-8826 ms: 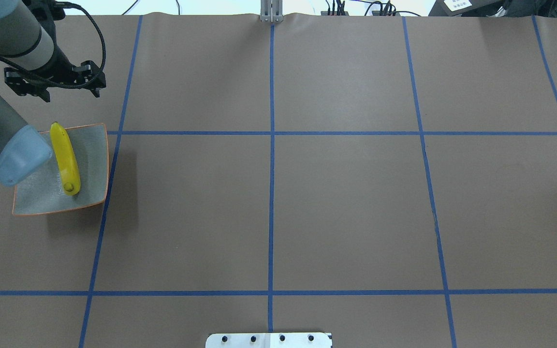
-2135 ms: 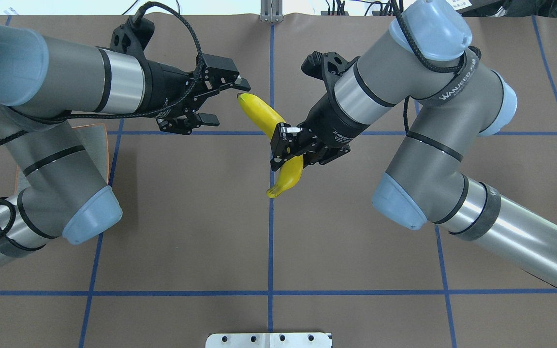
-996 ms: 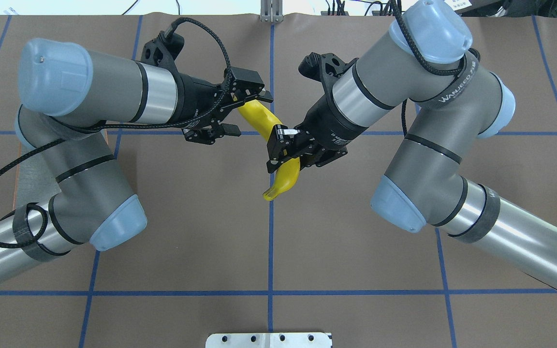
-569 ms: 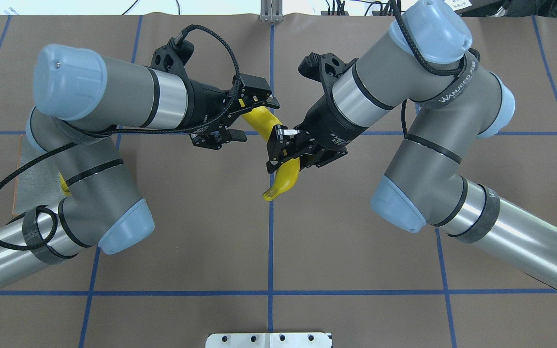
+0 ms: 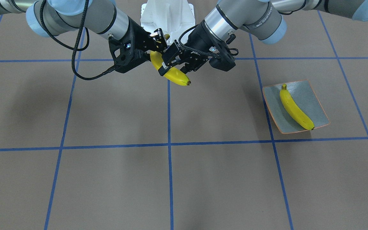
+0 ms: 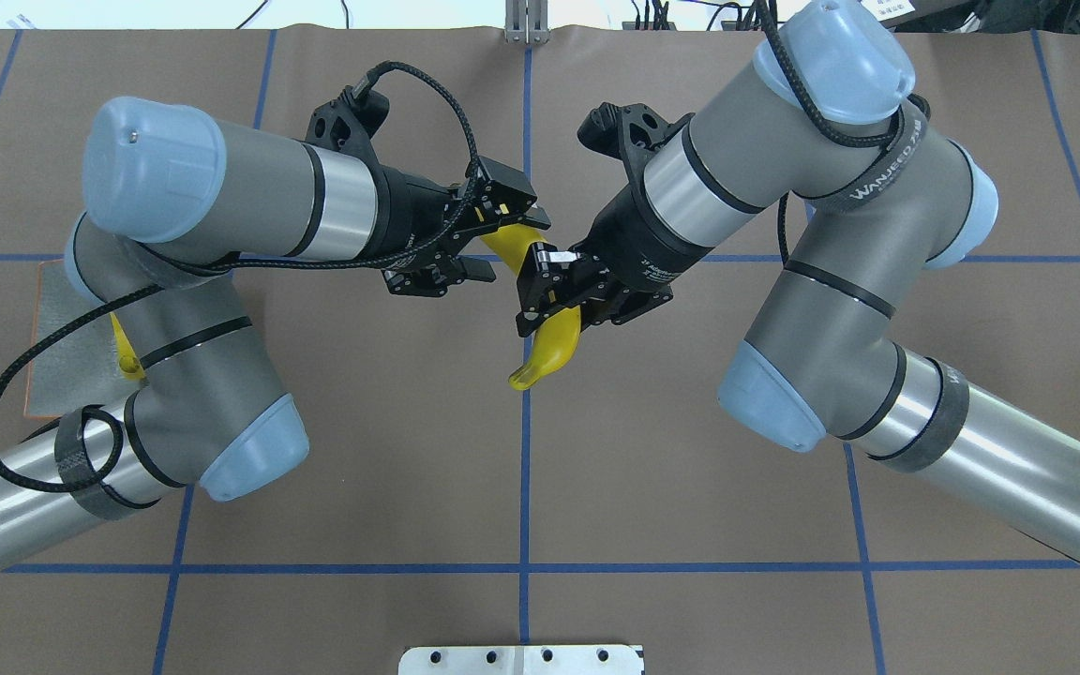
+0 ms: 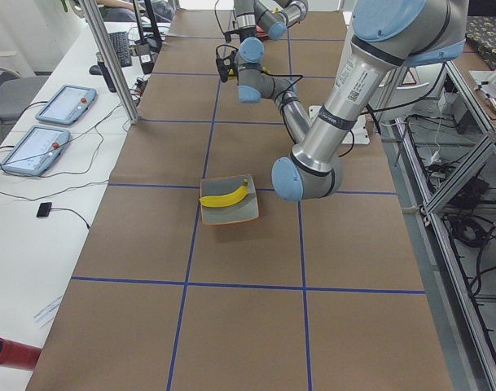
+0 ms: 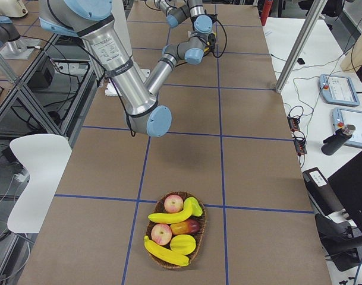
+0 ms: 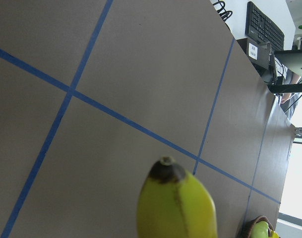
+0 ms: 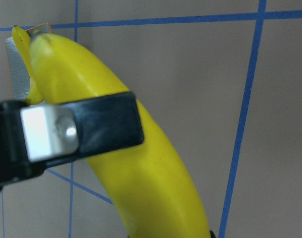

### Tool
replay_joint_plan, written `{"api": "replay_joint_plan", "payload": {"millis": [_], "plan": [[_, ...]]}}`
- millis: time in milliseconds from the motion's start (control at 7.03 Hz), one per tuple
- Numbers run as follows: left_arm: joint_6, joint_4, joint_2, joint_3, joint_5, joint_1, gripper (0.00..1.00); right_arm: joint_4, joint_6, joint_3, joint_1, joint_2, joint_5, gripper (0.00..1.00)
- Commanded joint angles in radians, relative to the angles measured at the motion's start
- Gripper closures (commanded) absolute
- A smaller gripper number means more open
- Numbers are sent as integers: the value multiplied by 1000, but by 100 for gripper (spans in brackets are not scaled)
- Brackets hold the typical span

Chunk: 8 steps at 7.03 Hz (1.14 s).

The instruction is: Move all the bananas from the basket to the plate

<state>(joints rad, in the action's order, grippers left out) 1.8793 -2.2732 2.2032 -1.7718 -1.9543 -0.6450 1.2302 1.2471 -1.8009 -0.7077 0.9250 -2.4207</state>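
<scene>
My right gripper (image 6: 547,292) is shut on a deep yellow banana (image 6: 549,352) and holds it in the air over the table's middle. My left gripper (image 6: 507,246) is open, with its fingers on either side of the banana's dark-tipped far end (image 5: 177,76). That tip shows at the bottom of the left wrist view (image 9: 175,203). The grey-blue plate (image 5: 315,102) with the orange rim lies on my left side and holds one banana (image 5: 294,107). My left arm partly hides the plate (image 6: 62,319) in the overhead view. The basket (image 8: 203,228) at the table's right end holds two more bananas (image 8: 169,217).
The basket also holds red apples (image 8: 173,203) and other fruit, among them a pale greenish-yellow piece (image 8: 194,206). A white bracket (image 6: 521,659) sits at the table's near edge. Blue tape lines cross the brown table.
My left arm has swung from the plate to the middle. In the last second its open gripper has slid further over the banana's far end. The right arm has already brought its banana to the middle.
</scene>
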Motion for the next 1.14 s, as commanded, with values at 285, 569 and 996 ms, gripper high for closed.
{"api": "replay_joint_plan", "payload": {"millis": [285,569,996], "plan": [[21,1,9,-1,0,1,100,0,-2,0,1,0,0,100],[23,6,13,-1,-3,1,100,-55,0,12,1,6,0,100],[23,9,10,0,-6,-1,100,-72,2,14,-1,11,-1,0]]}}
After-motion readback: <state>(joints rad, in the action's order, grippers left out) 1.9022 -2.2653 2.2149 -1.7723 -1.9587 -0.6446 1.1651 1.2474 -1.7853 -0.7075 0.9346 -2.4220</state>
